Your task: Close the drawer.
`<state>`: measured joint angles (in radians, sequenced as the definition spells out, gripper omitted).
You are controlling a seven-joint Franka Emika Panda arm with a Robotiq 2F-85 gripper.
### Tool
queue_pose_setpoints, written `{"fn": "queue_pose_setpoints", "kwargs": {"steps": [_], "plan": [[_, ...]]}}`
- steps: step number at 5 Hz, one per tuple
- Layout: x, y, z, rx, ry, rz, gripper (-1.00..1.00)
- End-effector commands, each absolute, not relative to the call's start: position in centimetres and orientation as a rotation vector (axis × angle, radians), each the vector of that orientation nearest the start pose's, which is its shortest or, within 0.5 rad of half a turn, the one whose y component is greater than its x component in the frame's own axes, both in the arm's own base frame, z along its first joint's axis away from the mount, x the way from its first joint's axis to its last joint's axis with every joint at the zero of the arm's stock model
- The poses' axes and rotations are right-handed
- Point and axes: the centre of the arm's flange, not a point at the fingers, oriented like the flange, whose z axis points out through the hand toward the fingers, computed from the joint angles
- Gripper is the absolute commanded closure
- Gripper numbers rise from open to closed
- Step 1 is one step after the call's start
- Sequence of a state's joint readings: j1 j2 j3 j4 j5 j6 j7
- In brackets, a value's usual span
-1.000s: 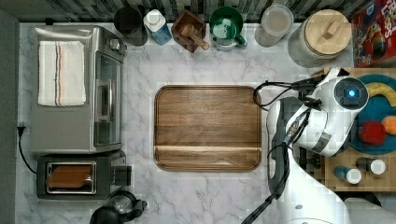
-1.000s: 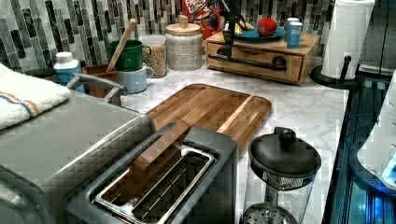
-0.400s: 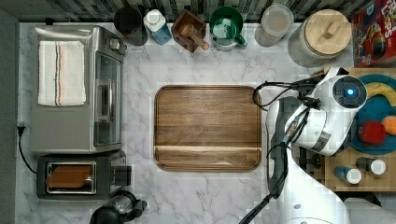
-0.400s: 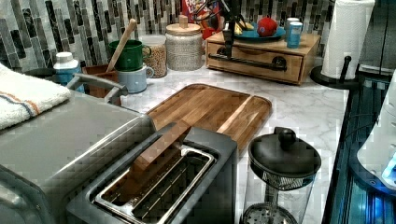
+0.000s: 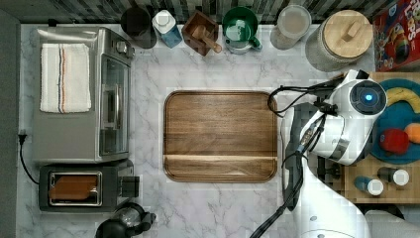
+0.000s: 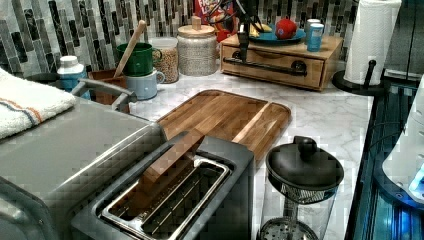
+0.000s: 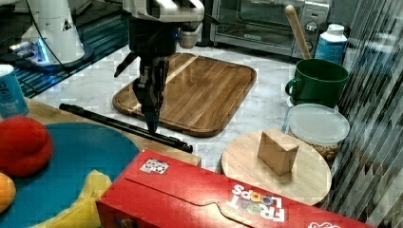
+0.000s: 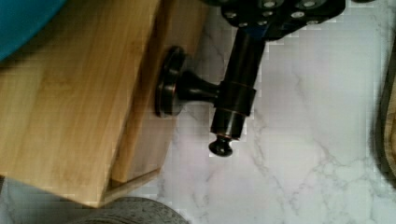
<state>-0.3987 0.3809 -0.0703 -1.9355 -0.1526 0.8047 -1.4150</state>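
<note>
Jaws closed around the drawer (image 6: 272,65) handle (image 7: 126,126), gripper (image 7: 152,124) unmoved since a second ago.

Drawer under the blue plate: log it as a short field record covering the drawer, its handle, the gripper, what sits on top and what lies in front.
drawer: pale-wood front, facing the marble counter
drawer state: how far it stands out cannot be told
handle: dark bar across the front on round mounts
gripper: pointing down, tip at the bar
on top: blue plate with a red fruit
in front: dark cutting board, apart from the drawer
</note>
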Motion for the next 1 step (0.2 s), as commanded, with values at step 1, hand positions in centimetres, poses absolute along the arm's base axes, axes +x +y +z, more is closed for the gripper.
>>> {"fn": "queue_pose_setpoints", "kwargs": {"steps": [1], "plan": [[47.64,-39.72,24.56,-3.243,-0.223,0.296,1.0]]}}
